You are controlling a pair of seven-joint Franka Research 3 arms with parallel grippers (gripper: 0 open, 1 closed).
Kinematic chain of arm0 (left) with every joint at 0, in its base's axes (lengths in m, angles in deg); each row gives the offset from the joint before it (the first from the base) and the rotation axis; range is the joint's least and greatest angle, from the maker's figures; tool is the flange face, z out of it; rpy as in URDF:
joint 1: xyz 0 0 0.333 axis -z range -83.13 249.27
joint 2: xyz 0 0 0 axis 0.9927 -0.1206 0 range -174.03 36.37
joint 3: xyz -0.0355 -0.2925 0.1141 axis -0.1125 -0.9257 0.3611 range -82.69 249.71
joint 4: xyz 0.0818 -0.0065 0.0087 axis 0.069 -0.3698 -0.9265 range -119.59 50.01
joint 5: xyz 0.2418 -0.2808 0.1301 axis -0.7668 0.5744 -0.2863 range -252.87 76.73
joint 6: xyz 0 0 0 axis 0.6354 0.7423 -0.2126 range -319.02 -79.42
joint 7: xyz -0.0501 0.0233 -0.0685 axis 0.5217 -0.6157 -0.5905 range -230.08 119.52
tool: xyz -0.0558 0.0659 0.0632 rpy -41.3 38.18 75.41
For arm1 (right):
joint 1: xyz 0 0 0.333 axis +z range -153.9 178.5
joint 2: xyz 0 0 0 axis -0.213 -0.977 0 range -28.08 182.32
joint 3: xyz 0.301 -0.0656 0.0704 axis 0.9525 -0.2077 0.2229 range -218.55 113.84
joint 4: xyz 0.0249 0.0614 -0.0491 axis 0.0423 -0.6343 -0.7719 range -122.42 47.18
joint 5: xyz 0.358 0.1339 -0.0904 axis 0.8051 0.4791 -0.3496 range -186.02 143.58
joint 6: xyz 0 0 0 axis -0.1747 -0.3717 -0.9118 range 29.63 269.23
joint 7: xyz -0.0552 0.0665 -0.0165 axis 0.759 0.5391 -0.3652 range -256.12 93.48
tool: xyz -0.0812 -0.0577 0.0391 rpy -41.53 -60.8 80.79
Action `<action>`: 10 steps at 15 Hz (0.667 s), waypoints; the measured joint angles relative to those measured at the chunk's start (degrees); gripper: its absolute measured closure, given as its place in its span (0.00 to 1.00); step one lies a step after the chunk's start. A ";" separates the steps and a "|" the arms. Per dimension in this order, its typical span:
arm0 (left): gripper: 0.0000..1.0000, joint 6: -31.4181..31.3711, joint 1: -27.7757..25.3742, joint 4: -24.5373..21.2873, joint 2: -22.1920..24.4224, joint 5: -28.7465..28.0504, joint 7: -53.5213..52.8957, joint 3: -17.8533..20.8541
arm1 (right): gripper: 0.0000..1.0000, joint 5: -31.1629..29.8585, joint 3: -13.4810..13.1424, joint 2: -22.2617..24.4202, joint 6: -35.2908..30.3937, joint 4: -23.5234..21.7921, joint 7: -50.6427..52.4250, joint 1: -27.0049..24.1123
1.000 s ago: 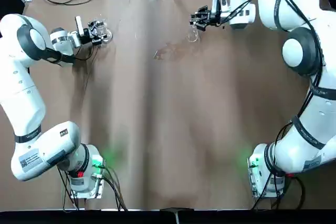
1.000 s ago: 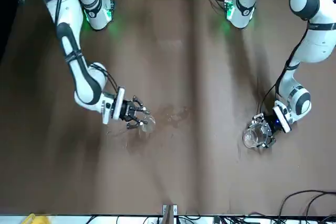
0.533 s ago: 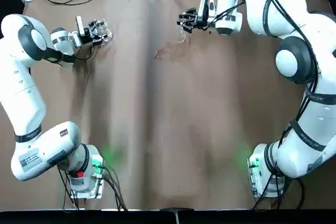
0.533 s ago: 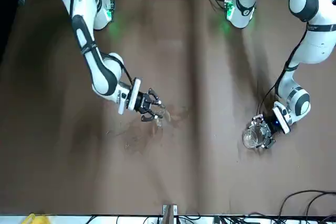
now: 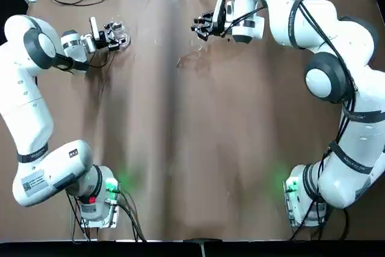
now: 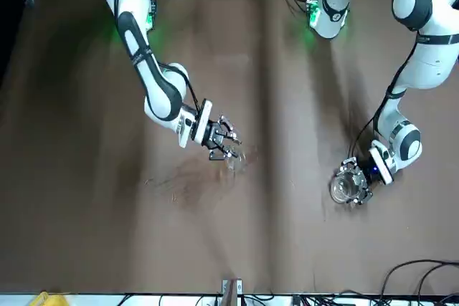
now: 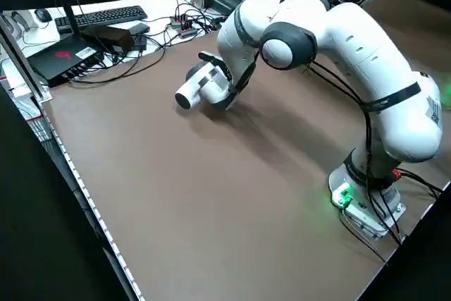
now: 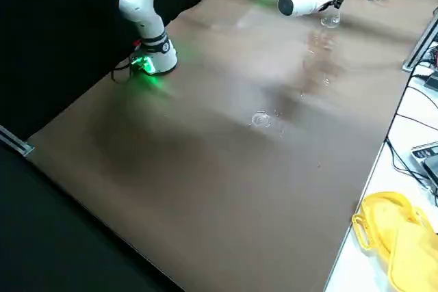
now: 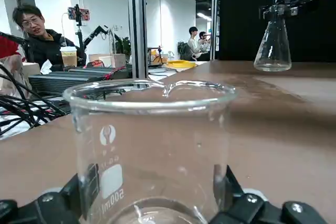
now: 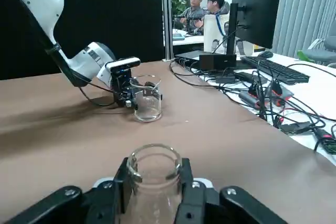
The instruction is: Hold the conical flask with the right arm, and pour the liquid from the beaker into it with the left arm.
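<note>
i am holding the conical flask [image 10: 154,182] in the right gripper [image 5: 200,26], fingers clenched around its neck; the flask is hanging clear of the brown table [image 5: 198,148], as the left wrist view is showing its base above the surface. in the top view the right gripper is sitting near the far edge of the table, slightly toward the robot's right of centre, with the right arm [image 5: 313,34] reaching across to it from the robot's right side.

i am keeping the left gripper [image 5: 114,34] open around the beaker, fingers at its lower sides. the beaker is standing upright with its wide mouth level, at the far left part of the table. the left arm [image 5: 30,100] is staying almost still.

the two vessels are sitting well apart. people are sitting at desks beyond the table in both wrist views, and a yellow container [image 8: 390,234] is lying off the table edge in the right side view.
</note>
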 joint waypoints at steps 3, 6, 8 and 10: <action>0.02 0.00 0.01 0.00 -0.01 0.00 0.00 0.01 | 0.61 0.05 -0.14 -0.48 0.87 0.27 -0.10 0.59; 0.02 0.01 0.02 0.03 -0.01 0.00 0.00 0.01 | 0.61 0.05 -0.37 -0.76 1.18 0.42 -0.15 0.59; 0.02 0.00 0.04 0.24 -0.01 0.00 0.00 0.01 | 0.61 0.05 -0.38 -0.77 1.30 0.48 -0.16 0.60; 0.02 0.00 0.12 1.12 0.09 0.00 0.00 -0.12 | 0.61 0.05 -0.38 -0.77 1.42 0.54 -0.17 0.60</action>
